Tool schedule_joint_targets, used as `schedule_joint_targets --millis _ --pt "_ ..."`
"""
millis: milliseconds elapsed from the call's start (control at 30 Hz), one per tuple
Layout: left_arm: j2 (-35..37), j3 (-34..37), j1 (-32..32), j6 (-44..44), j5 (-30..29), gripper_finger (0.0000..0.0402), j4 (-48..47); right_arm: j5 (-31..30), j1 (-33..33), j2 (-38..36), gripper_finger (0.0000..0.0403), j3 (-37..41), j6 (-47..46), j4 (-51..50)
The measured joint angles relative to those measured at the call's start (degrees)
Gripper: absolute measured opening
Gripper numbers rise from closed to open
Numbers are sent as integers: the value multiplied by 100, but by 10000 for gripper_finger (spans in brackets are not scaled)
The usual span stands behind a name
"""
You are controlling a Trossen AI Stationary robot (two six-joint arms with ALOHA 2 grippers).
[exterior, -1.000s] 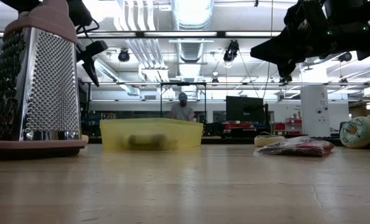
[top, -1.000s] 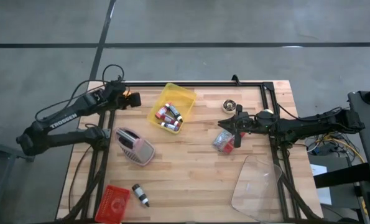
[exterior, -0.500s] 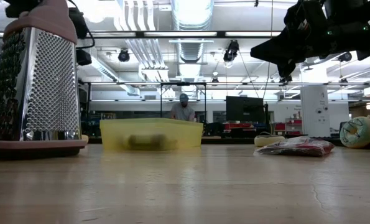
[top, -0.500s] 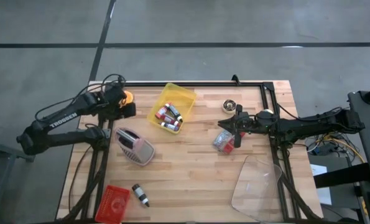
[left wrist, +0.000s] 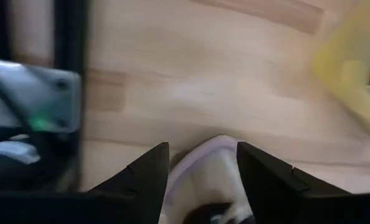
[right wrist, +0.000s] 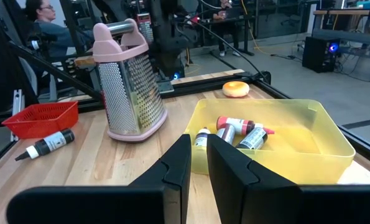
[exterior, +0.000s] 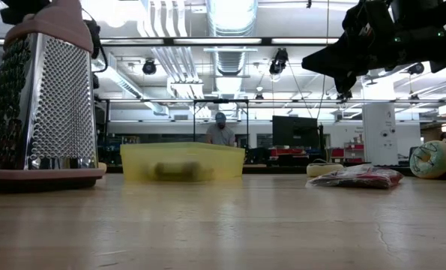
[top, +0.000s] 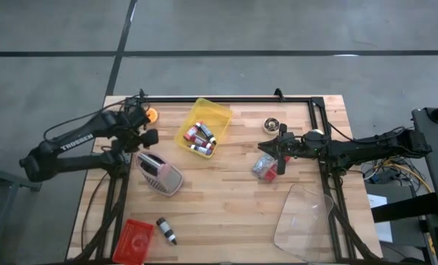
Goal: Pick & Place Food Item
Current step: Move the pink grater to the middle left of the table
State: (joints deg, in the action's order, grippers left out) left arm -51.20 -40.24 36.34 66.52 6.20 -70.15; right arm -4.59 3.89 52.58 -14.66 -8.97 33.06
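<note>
The food item, a small orange doughnut-shaped piece, lies on the wooden surface near its far left corner. It is free and nothing touches it. The left end effector hangs just beside it, a little nearer and above the surface, between the doughnut piece and the pink-handled metal grater. Its fingers stand about half open and they hold nothing; in the left wrist view the pale top of the grater shows in the gap between them.

To the right of the doughnut piece sits a yellow bin with several small bottles lying inside it. The grater stands upright on the near side of the bin, to the left.

The right end effector waits above the right half of the surface and points toward the bin. Its fingers are narrow, almost closed, and nothing is between them. A clear packet with red contents lies on the surface just on its near side, and a small doughnut with dark icing lies on its far side.

At the near left corner there is a red mesh basket, with a dark bottle lying on its side just to the right of it. A clear plastic sheet lies at the near right corner.

In the low view a person is in the room, far behind the bin.
</note>
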Motion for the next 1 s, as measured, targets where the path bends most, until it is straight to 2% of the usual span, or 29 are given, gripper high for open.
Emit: schedule_joint_targets --millis 133,367,533,833,1000 --pt "-119 121 -432 408 109 193 881 1 -1 1 47 0 1 0" --pt "-581 484 -1454 1283 643 193 2090 1 -1 2 47 0 0 0" --pt "-1056 455 -2071 1733 622 193 2765 1 -1 0 47 0 0 0" --pt "-2025 119 -2751 1638 633 193 4418 1 -1 2 47 0 2 0" --pt "-2475 -120 -2966 1432 745 193 4456 1 1 2 47 0 0 0"
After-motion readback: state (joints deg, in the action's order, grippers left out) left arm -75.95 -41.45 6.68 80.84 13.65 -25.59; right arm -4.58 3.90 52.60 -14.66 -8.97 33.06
